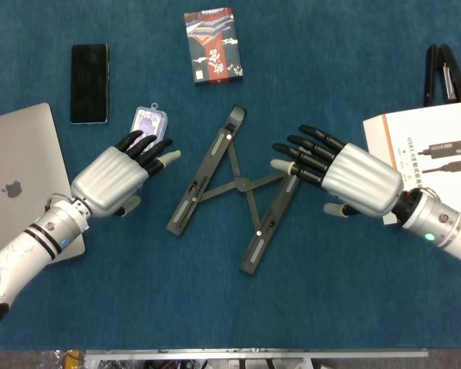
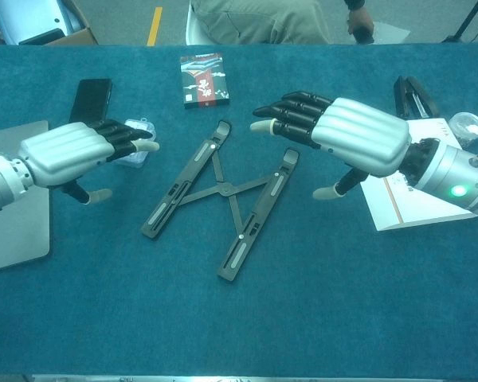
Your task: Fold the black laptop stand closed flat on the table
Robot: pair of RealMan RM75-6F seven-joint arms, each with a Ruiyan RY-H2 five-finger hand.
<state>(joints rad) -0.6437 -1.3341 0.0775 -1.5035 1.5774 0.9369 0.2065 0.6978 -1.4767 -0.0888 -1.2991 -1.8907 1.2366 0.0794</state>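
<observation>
Table, blue cloth (image 1: 215,307) | centre: black laptop stand (image 1: 232,187), spread open | far edge: phone (image 1: 89,82), patterned box (image 1: 213,44), small clear case (image 1: 148,123) | left: laptop (image 1: 19,165) | right: white box (image 1: 430,146), black stapler (image 1: 441,72)

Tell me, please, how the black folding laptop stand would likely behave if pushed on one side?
The black folding laptop stand lies flat, so tipping seems unlikely. Its thin rails joined by crossed links would probably scissor inward, not stay rigid. On the blue cloth-covered table it may drag rather than glide.
</observation>
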